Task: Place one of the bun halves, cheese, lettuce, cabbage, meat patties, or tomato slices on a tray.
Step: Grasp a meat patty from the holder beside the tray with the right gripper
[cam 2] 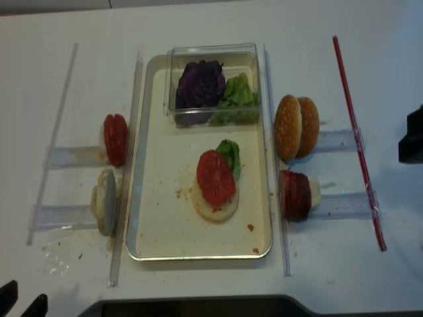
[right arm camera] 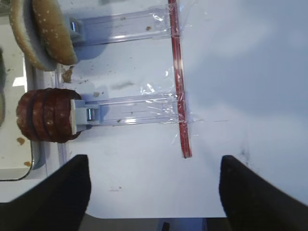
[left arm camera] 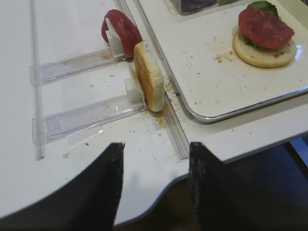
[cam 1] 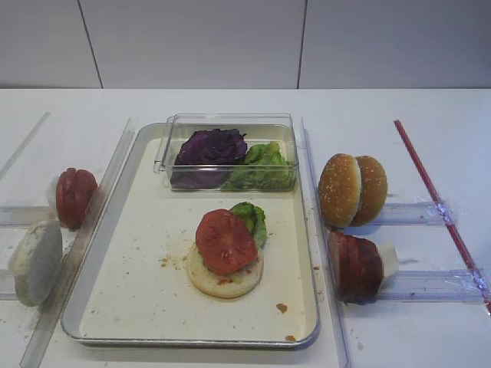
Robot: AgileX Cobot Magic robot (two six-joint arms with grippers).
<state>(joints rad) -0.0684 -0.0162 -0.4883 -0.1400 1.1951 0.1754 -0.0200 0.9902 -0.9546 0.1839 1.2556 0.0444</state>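
Observation:
On the silver tray (cam 1: pixel 138 307) lies a pale bun half (cam 1: pixel 224 277) with lettuce (cam 1: pixel 252 218) and a tomato slice (cam 1: pixel 225 241) stacked on it. Right of the tray stand sesame bun halves (cam 1: pixel 353 189) and meat patties (cam 1: pixel 355 266) on edge in racks. More tomato slices (cam 1: pixel 75 197) and a pale bun half (cam 1: pixel 36 262) stand on the left. Cabbage (cam 1: pixel 211 147) sits in the clear box. No cheese is in view. My right gripper (right arm camera: pixel 154 161) hangs open over bare table, right of the patties (right arm camera: pixel 45 115). My left gripper (left arm camera: pixel 155 149) is open at the table's front edge, short of the bun half (left arm camera: pixel 149 77).
The clear plastic box (cam 1: pixel 226 123) with more lettuce (cam 1: pixel 265 165) fills the tray's far end. Clear rails (cam 1: pixel 322 253) flank the tray, and clear racks (left arm camera: pixel 82 120) lie on both sides. A red strip (cam 1: pixel 437 199) runs diagonally at the far right. Crumbs dot the tray floor.

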